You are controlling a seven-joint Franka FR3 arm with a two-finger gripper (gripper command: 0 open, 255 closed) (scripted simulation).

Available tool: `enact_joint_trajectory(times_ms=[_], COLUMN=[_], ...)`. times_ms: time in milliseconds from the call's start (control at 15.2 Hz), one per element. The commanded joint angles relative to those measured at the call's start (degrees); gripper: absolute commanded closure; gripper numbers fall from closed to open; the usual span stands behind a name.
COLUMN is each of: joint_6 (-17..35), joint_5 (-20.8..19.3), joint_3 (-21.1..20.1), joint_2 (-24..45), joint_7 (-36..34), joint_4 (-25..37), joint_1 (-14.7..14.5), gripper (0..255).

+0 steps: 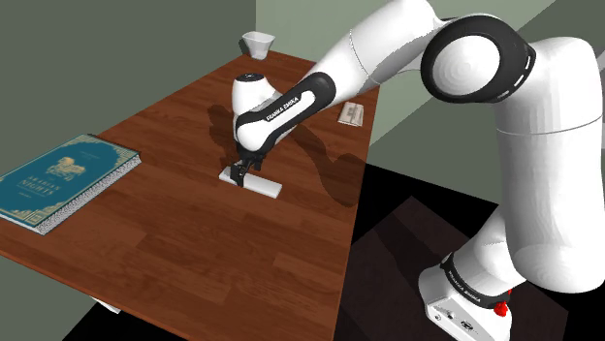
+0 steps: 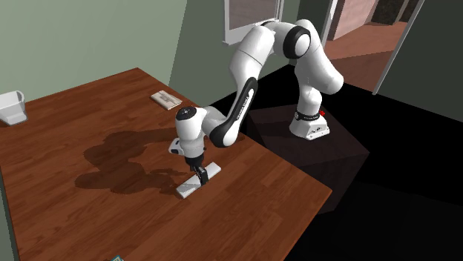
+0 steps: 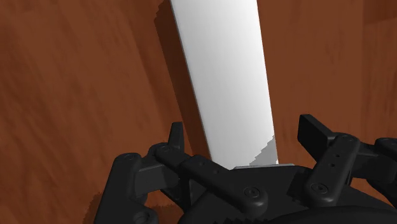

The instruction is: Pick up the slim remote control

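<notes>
The slim remote [image 1: 268,186] is a plain white bar lying flat on the brown wooden table [image 1: 194,262]. My black gripper [image 1: 240,172] is lowered over about the middle of it, pointing straight down. In the second exterior view the gripper [image 2: 199,175] stands over the middle of the remote [image 2: 186,189]. In the wrist view the remote [image 3: 222,76] runs away from the hand between the two fingers [image 3: 177,137], which stand apart on either side of it with a small gap each. The gripper [image 3: 245,137] is open and holds nothing.
A teal book [image 1: 63,179] lies at the shoulder view's left near the table edge. A white cup [image 1: 257,42] stands at the far corner by the wall. A small flat pale object [image 1: 351,113] lies near the table's right edge. Black area lies beyond the table.
</notes>
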State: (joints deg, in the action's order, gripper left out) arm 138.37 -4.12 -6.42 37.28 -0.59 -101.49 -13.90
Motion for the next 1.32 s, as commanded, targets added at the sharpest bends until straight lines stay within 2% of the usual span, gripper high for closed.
enact_joint_trajectory(times_ms=[0, 264, 330, 924, 1254], joint_6=[1.1, 1.8, 1.9, 1.8, -0.6], joint_5=[-0.1, -0.2, -0.2, -0.2, 0.1], joint_3=[0.1, 0.2, 0.2, 0.2, -0.1], joint_2=[1.2, 2.1, 2.1, 2.1, -0.8], joint_7=[-0.1, -0.1, -0.1, -0.1, 0.0], joint_4=[0.1, 0.3, 0.2, 0.3, -0.2], joint_1=[-0.1, -0.2, -0.2, -0.2, 0.1], gripper=[0, 0, 255, 255, 255])
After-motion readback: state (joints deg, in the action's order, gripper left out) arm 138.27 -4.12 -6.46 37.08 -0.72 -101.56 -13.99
